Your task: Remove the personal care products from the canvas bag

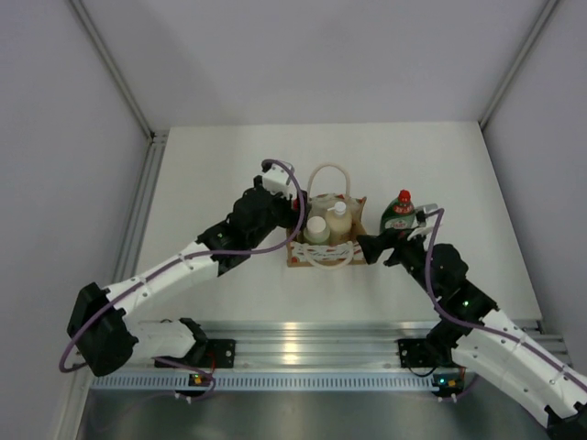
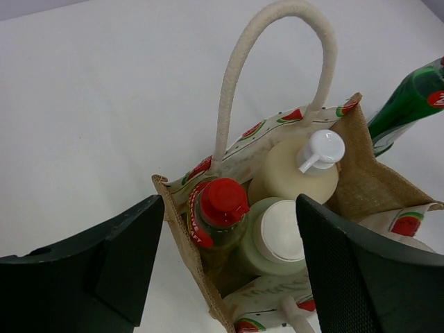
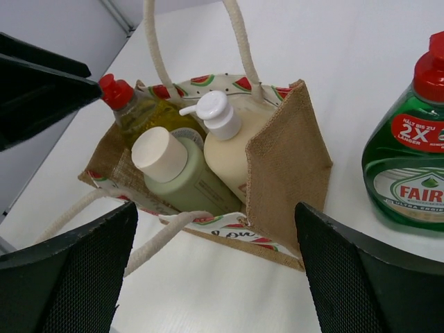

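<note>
The canvas bag (image 1: pixel 359 220) stands upright mid-table, one handle up. Inside it I see three personal care products: a yellow bottle with a red cap (image 2: pixel 208 236), a cream pump bottle (image 2: pixel 288 173) and a pale green cylinder (image 2: pixel 274 236). A dark green bottle with a red cap (image 1: pixel 400 215) stands on the table just right of the bag. My left gripper (image 2: pixel 229 205) hovers open over the bag's left end, its fingers either side of the yellow bottle and the cylinder, touching neither. My right gripper (image 3: pixel 215 208) is open, raised beside the bag's near right corner (image 3: pixel 284 159), with nothing in it.
One cream rope handle arches over the bag's top, and one (image 3: pixel 159 239) droops down the near side. White enclosure walls stand left and right of the table (image 1: pixel 229 165). A metal rail (image 1: pixel 312 344) runs along the near edge by the arm bases.
</note>
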`<action>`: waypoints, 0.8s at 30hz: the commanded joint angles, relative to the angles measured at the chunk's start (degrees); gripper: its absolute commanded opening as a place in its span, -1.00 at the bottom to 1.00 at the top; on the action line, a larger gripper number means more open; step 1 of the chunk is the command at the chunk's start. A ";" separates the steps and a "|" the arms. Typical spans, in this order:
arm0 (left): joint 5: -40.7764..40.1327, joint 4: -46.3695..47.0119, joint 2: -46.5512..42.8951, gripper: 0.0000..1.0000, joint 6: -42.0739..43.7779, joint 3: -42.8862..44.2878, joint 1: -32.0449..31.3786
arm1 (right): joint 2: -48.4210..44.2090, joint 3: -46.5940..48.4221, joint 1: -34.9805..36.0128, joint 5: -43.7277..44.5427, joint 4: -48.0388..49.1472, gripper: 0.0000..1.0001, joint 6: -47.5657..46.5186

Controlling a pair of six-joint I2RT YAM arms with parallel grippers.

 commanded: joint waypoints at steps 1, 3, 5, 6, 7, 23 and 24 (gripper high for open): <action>-3.21 14.57 1.74 0.62 2.60 -2.14 -0.10 | -0.89 0.55 0.74 2.52 -1.80 0.82 0.59; -3.58 17.49 2.18 0.62 2.78 -4.16 -0.10 | -0.36 1.16 0.74 2.70 -2.77 0.82 0.06; -3.93 19.70 3.32 0.62 2.69 -4.61 -0.10 | -0.01 1.25 0.75 2.79 -3.13 0.83 -0.29; -3.93 19.96 3.76 0.62 2.78 -4.70 -0.18 | 0.25 1.25 0.74 2.79 -3.30 0.83 -0.38; -4.10 20.31 4.20 0.61 2.95 -4.70 -0.18 | 0.34 1.25 0.74 2.87 -3.39 0.83 -0.38; -4.28 26.12 7.71 0.37 2.25 -7.94 -0.62 | -3.61 -0.15 0.75 5.25 -4.88 0.88 -2.31; -4.37 26.47 7.80 0.37 2.17 -8.21 -0.80 | -3.70 -0.16 0.74 5.33 -4.97 0.89 -2.31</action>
